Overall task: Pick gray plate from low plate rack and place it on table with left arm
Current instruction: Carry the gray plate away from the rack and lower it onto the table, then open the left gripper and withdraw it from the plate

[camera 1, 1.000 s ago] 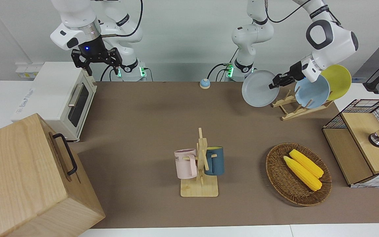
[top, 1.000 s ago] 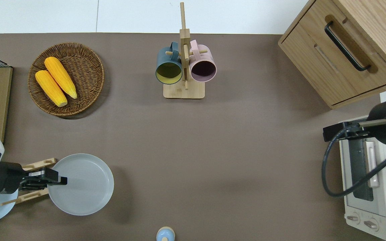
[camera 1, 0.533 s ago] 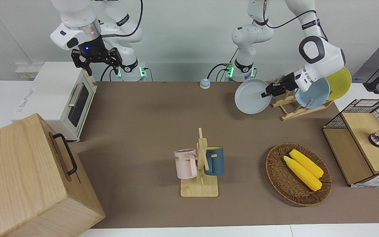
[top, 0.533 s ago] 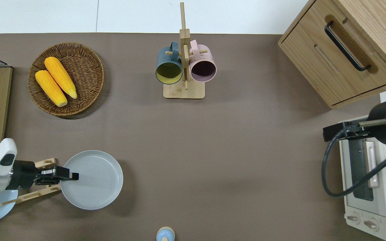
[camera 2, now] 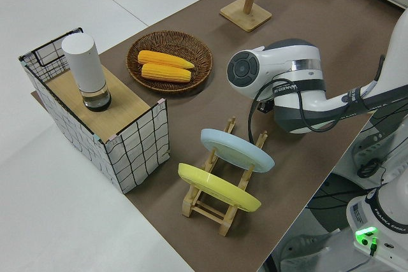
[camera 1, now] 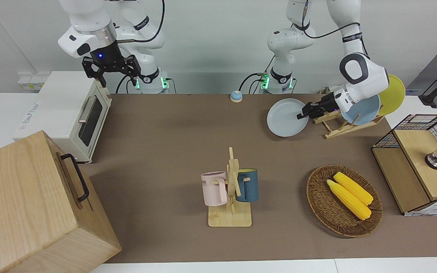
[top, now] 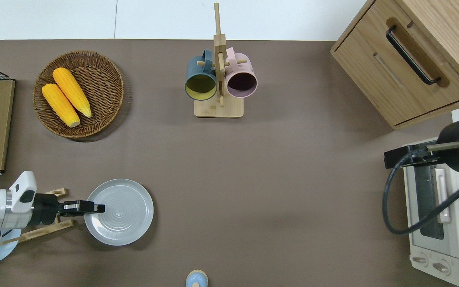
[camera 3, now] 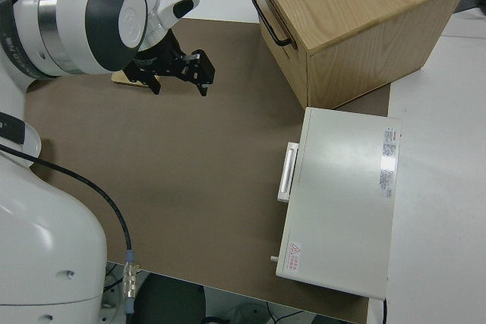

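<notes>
The gray plate (camera 1: 283, 121) hangs almost flat, low over the brown table (camera 1: 165, 132), beside the low plate rack (camera 1: 340, 127) toward the left arm's end. My left gripper (camera 1: 301, 115) is shut on the plate's rim nearest the rack. In the overhead view the gripper (top: 99, 207) reaches from the rack (top: 40, 232) onto the plate (top: 126, 213). I cannot tell whether the plate touches the table (top: 253, 179). In the left side view the arm hides the plate. My right gripper (camera 1: 112, 72) is parked and open.
A sky-blue plate (camera 1: 368, 110) and a yellow plate (camera 1: 395, 89) stand in the rack. A small bell (camera 1: 236, 96) sits nearer the robots. A corn basket (camera 1: 317, 197), mug tree (camera 1: 230, 189), wire shelf (camera 1: 415, 151), toaster oven (camera 1: 63, 110) and wooden cabinet (camera 1: 25, 204) stand around.
My left gripper has carried the gray plate away from the rack toward the table's middle, lowering it and tipping it from tilted to nearly flat. The right arm has not moved.
</notes>
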`<state>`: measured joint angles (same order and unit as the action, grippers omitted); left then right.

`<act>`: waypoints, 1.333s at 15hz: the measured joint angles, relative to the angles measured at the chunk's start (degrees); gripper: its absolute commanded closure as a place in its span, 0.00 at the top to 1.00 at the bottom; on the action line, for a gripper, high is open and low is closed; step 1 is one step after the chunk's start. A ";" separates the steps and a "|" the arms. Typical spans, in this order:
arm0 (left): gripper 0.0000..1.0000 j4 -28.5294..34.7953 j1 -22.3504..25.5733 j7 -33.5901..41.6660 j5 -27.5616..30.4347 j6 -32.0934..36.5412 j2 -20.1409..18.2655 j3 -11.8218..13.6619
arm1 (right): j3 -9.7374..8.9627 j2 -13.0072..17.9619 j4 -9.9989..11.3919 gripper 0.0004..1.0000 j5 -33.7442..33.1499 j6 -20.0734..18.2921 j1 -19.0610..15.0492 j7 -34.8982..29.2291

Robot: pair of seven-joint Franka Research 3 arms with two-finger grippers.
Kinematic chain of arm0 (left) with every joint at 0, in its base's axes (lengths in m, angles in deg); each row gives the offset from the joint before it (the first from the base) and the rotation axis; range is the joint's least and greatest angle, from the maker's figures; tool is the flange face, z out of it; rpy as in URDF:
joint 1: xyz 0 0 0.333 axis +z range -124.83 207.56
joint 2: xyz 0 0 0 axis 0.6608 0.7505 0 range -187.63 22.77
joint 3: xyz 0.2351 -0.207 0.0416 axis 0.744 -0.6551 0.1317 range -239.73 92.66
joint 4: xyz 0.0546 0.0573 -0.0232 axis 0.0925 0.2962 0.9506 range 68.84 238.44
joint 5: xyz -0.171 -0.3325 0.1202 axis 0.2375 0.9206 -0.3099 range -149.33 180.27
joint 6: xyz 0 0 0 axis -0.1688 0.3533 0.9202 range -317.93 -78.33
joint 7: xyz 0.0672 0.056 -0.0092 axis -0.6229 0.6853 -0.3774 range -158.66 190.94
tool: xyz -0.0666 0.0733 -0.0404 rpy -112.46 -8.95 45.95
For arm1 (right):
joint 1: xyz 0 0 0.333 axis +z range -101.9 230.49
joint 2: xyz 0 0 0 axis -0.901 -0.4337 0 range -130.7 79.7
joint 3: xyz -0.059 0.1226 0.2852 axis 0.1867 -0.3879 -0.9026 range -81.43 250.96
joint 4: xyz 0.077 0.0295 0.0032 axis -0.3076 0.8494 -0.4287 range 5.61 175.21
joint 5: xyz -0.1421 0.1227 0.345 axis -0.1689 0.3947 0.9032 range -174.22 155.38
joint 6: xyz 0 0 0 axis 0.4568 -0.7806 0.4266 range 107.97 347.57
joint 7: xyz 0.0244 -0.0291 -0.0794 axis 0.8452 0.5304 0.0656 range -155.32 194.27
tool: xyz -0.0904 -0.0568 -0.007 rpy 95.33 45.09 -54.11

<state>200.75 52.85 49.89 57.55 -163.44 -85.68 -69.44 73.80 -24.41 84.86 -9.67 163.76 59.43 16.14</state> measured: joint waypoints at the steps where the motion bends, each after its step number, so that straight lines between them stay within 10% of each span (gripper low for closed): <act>1: 0.00 0.38 0.00 0.78 0.41 -0.58 0.26 0.00 | 0.00 0.00 0.00 0.99 0.00 0.00 0.00 0.00; 7: 0.09 0.83 0.00 2.09 0.99 -1.52 0.47 -0.02 | 0.00 0.00 0.00 0.99 0.00 0.00 0.00 0.00; 11: 0.98 0.83 -0.08 2.52 1.00 -1.66 0.38 -0.19 | 0.00 0.00 0.00 0.99 0.00 0.00 0.00 0.00; 20: 1.00 0.44 -0.60 3.15 0.57 -3.02 -0.04 -0.60 | 0.00 0.00 0.00 0.99 0.00 0.00 0.00 0.00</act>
<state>201.19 52.25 53.05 58.12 -166.46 -85.72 -70.04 73.80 -24.41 84.86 -9.67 163.76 59.43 16.14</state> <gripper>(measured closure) 0.009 0.009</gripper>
